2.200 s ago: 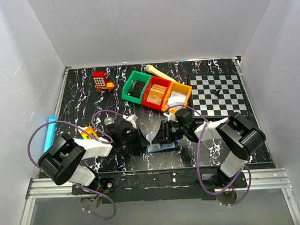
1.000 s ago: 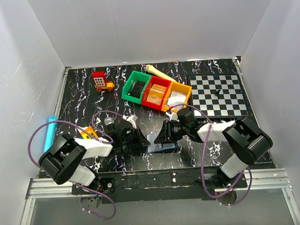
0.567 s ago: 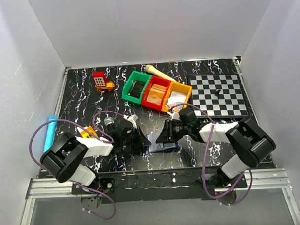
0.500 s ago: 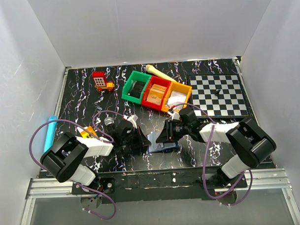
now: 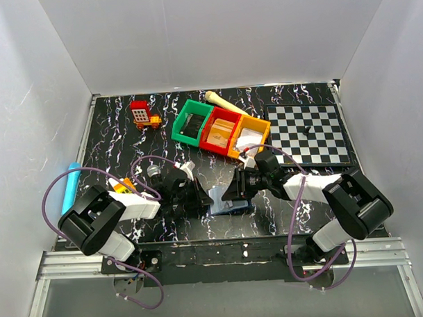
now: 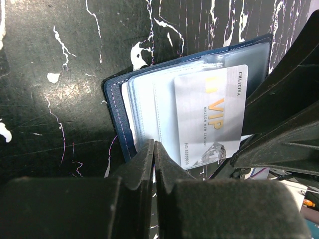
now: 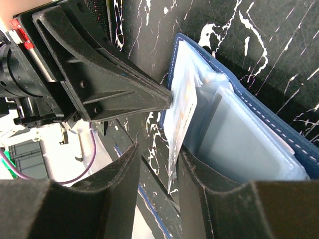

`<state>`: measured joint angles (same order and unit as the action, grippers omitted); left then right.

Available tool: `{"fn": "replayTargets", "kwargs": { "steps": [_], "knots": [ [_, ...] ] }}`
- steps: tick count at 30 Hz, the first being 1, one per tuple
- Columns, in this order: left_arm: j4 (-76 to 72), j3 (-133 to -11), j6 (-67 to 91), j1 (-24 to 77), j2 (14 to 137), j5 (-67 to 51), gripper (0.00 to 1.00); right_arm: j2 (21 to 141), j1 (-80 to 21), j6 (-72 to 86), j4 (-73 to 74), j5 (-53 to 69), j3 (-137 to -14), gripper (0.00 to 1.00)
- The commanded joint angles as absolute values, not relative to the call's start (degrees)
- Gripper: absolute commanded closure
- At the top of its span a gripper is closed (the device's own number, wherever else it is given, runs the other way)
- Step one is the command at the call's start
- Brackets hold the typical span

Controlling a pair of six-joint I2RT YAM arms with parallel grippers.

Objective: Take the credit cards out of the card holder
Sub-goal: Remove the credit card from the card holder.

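While card holder (image 6: 118, 102) lies open by tabletop's near edge, between both arms, silver card (image 6: 212, 117) juts lengthwise toward right gripper (image 7: 158, 152), jaws half apart, straddling card edge, not clamped. Left gripper (image 6: 153, 147) closed, tips at holder's opposite edge.

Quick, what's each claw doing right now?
Left gripper: shut, tips at the edge of the card holder; a grip cannot be told.
Right gripper: open, fingers either side of a clear card sleeve.

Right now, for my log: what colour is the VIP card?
The card is silver with gold lettering; clearest in the left wrist view.
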<state>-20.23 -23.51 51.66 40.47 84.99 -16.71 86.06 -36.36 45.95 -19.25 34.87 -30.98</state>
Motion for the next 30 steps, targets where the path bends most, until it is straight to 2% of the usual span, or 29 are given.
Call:
{"fn": "replayTargets", "kwargs": {
  "steps": [1, 13, 30],
  "knots": [
    [-16.1, -23.2, 50.6, 40.3, 86.5, -15.3, 1.00, 83.8, -35.8, 44.8, -19.6, 35.7, -30.7, 0.59],
    [-16.5, -23.0, 50.6, 40.1, 86.9, -15.6, 1.00, 82.8, -34.6, 44.8, -19.7, 35.7, -29.8, 0.62],
    [-16.8, -23.0, 50.8, 39.9, 87.4, -15.6, 1.00, 83.1, -33.4, 45.2, -19.4, 35.7, -29.4, 0.74]
  ]
}}
